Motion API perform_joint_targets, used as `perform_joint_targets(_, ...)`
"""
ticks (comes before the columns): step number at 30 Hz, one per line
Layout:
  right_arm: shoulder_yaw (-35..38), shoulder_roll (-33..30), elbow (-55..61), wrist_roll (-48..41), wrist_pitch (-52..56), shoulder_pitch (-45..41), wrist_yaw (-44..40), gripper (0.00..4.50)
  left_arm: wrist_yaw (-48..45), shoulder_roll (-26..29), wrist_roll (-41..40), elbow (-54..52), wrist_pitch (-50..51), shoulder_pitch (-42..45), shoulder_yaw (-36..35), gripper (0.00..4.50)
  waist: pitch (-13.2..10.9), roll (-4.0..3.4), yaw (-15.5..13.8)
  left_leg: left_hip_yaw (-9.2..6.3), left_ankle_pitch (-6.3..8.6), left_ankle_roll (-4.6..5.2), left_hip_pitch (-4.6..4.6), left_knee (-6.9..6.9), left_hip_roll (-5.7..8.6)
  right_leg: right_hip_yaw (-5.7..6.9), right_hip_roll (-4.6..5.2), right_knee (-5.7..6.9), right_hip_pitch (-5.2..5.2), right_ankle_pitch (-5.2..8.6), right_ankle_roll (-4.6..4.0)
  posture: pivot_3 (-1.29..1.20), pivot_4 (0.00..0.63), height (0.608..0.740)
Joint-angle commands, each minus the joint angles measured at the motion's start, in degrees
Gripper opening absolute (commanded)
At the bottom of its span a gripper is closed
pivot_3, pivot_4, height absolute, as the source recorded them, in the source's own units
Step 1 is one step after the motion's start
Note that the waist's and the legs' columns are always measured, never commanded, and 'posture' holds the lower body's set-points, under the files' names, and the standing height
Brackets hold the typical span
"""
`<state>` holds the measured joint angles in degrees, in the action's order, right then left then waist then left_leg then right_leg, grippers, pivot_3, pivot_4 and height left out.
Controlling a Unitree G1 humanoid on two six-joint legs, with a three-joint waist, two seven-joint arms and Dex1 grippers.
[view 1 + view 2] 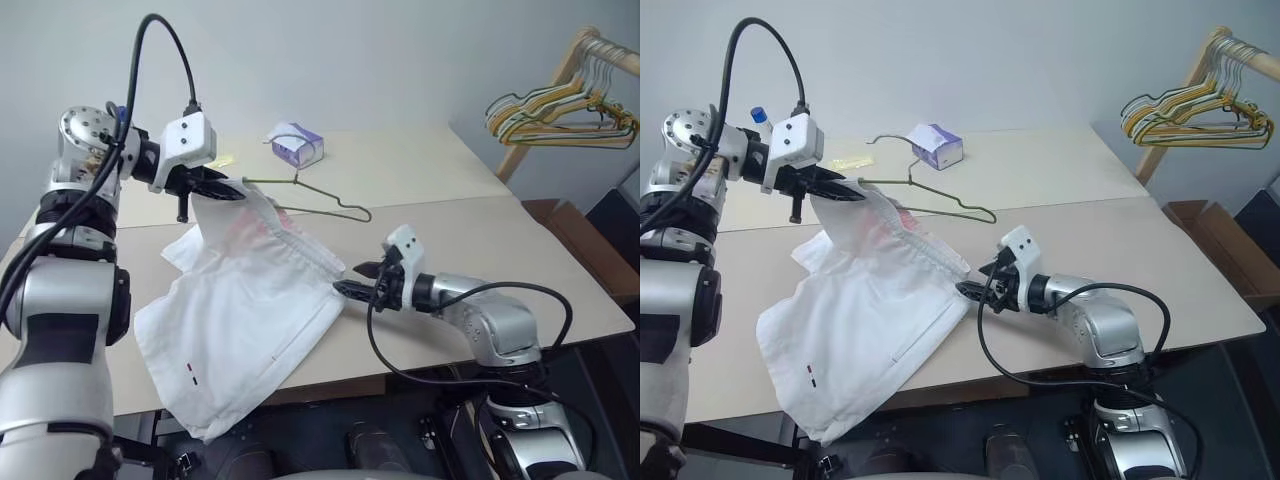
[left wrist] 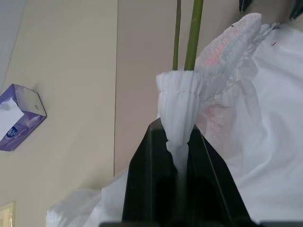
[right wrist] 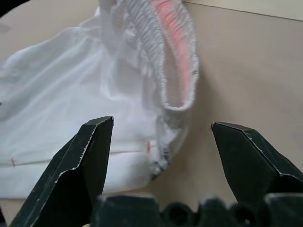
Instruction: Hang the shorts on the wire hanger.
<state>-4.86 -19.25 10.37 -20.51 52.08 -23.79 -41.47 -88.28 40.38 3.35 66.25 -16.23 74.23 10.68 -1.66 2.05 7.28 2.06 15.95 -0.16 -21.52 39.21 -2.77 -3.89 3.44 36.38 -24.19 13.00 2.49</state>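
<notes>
The left gripper is clenching a bunched corner of the shorts' gathered waistband, lifting it above the worktop on the left side of the scene; the rest of the white fabric is draping down from that pinch and lying spread across the near-left part of the worktop, one leg hanging over the near edge; the wire hanger is reaching from the pinched waistband out to the right, its hook pointing towards the far side near the tissue box; the right gripper is hovering with its fingers spread wide and grasping nothing, just beside the right end of the waistband; a bunch of hangers is hanging on a wooden rack at the far right.
</notes>
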Motion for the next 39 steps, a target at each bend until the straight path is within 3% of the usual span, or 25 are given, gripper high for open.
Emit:
perform_joint_targets(1,-3.6,1.9,-3.2,1.9,-1.6,-1.8,2.6,3.5,0.5,0.4,-0.7,-0.9,0.2,1.7,-2.0,0.0,0.0,0.01,0.0,0.0,0.0,0.0,0.01,0.0,0.0,0.0,0.0,0.01,0.0,0.0,0.0,-0.07,0.0,0.74)
perform_joint_targets(3,-3.4,3.1,-4.6,1.7,-2.3,-2.2,3.8,3.03,0.6,0.4,-0.5,-0.9,0.2,1.7,-2.3,0.0,0.0,0.0,0.0,0.0,0.0,0.0,0.03,0.0,0.0,0.01,0.0,0.05,-0.01,0.0,0.0,-0.07,0.0,0.74)
perform_joint_targets(11,-3.1,2.9,-5.7,1.6,-2.7,-2.8,5.0,0.12,0.3,1.0,-0.7,-1.2,0.3,1.2,-2.9,0.0,0.0,0.01,0.0,-0.04,0.0,0.0,-0.06,0.03,0.0,0.02,0.0,0.37,-0.04,0.0,0.01,-0.06,0.0,0.74)
perform_joint_targets(12,-3.1,2.7,-5.6,1.6,-2.8,-2.7,5.1,0.02,0.2,1.0,-0.7,-1.2,0.2,1.1,-3.0,0.0,0.0,0.01,0.0,-0.04,0.0,0.0,-0.05,0.03,0.0,0.02,0.0,0.37,-0.04,0.0,0.01,-0.06,0.0,0.74)
perform_joint_targets(18,-0.8,0.4,-6.0,1.7,-3.0,-3.6,6.1,0.02,-4.1,2.4,-4.7,-2.5,1.2,-0.2,-3.3,0.0,0.0,0.01,0.0,-0.04,0.0,0.0,-0.06,0.03,0.0,0.02,0.0,0.37,-0.04,0.0,0.01,-0.07,0.0,0.74)
perform_joint_targets(30,1.9,-11.4,-18.9,2.4,-6.9,-12.2,-1.9,0.02,-4.2,8.9,-18.2,-11.8,4.7,-5.6,7.6,0.0,0.0,0.0,0.1,-0.05,0.0,0.0,-0.04,0.05,0.0,0.02,0.0,0.36,-0.02,0.01,0.02,-0.07,0.0,0.74)
perform_joint_targets(39,-2.3,-16.7,-15.6,6.0,-12.3,-13.1,-6.2,0.02,-3.1,7.6,-11.4,-8.0,2.8,-4.8,6.6,0.0,0.0,0.0,0.0,-0.04,0.0,0.0,-0.05,0.06,0.0,0.02,0.0,0.35,-0.04,0.01,0.02,-0.07,0.0,0.74)
